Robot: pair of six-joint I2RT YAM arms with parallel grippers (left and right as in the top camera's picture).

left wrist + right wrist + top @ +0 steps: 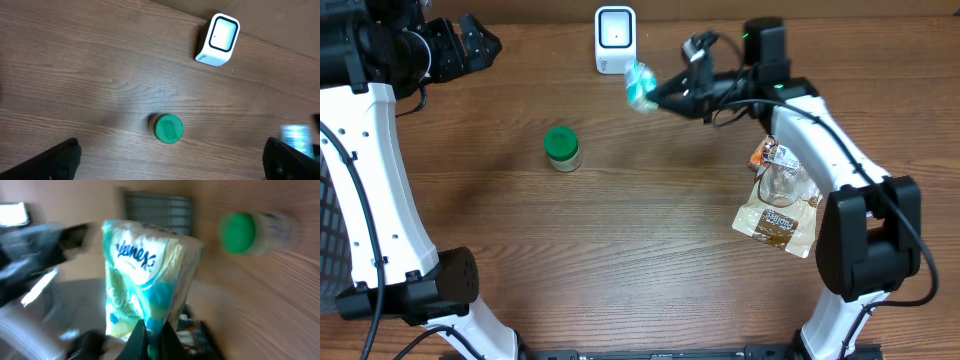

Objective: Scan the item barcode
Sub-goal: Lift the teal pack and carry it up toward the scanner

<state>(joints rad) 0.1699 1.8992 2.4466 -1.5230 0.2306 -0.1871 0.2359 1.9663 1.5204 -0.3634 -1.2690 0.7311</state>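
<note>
while a tissue pack (640, 84) is clamped by the right gripper (653, 96), the left gripper (480, 42) (empty) is spread apart.

**Green-lidded jar and scanner from above**

On the brown wooden table (75, 60) a small round jar with green lid (167, 128) stands alone. A white box-shaped scanner with dark-framed window (217, 40) is well apart from it, at upper right. The left gripper (171, 152) has its dark fingers (55, 162) wide apart in the bottom corners. A blurred pale-blue thing (296, 137) shows at the right edge.

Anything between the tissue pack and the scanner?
Nothing visible. The right pincer holds the tissue pack just beside the scanner, with an open gap between them; the green-lidded jar stands well off that line.
</note>
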